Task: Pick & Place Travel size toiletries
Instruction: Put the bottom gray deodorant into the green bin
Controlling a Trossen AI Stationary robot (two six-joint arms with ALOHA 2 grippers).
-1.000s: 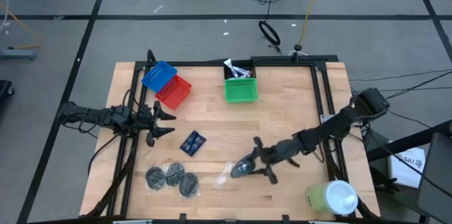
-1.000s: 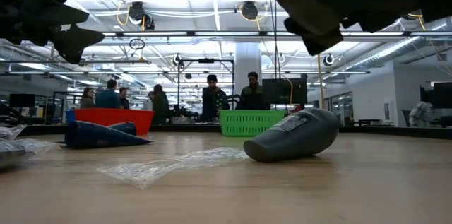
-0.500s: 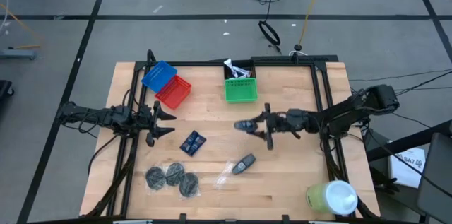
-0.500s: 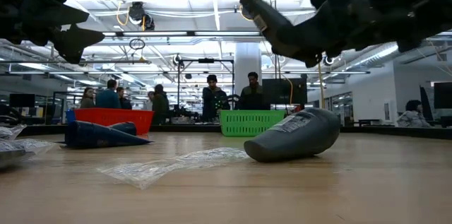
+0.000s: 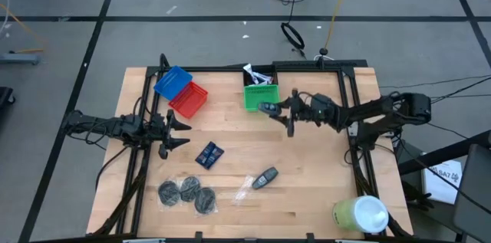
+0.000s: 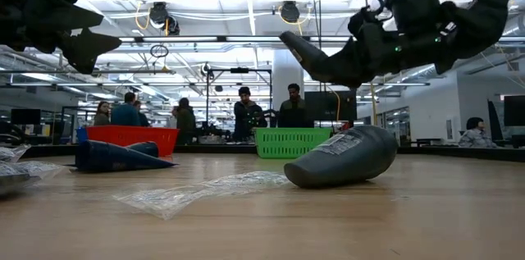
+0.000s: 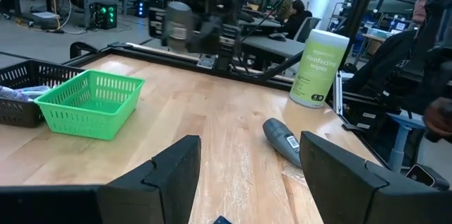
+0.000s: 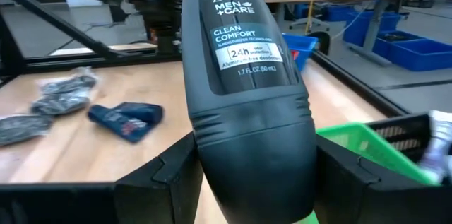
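Note:
My right gripper (image 5: 281, 114) is shut on a dark grey oval piece (image 8: 244, 61), a labelled roll-on bottle. It holds it in the air at the near right corner of the green basket (image 5: 259, 97). A second dark grey oval piece (image 5: 265, 177) lies on its side on the table beside a clear wrapper scrap (image 5: 245, 190). Dark blue packets (image 5: 209, 154) and three dark round discs (image 5: 186, 192) lie flat at the near left. White tubes (image 5: 257, 74) rest in a black basket behind the green one. My left gripper (image 5: 181, 132) waits open at the left. My right gripper pinches the bottle's wider end (image 8: 248, 178), below its seam line, between the two fingers (image 8: 173, 174). The fingers run level from the table's right, along the bottle. The bottle sticks out ahead of them, label up, lifted clear of the table (image 6: 316, 55).
A blue basket (image 5: 173, 80) and a red basket (image 5: 189, 100) stand at the far left. A big yellow-green cylinder with a white top (image 5: 360, 214) stands at the near right corner. Black frame rails run along the table's left, right and far edges. People stand beyond the table.
My right gripper has carried the held oval piece from above the near middle of the table toward the far edge, up to the green basket. It has swung round as it went and stayed shut on the piece. The other oval piece has stayed on the table.

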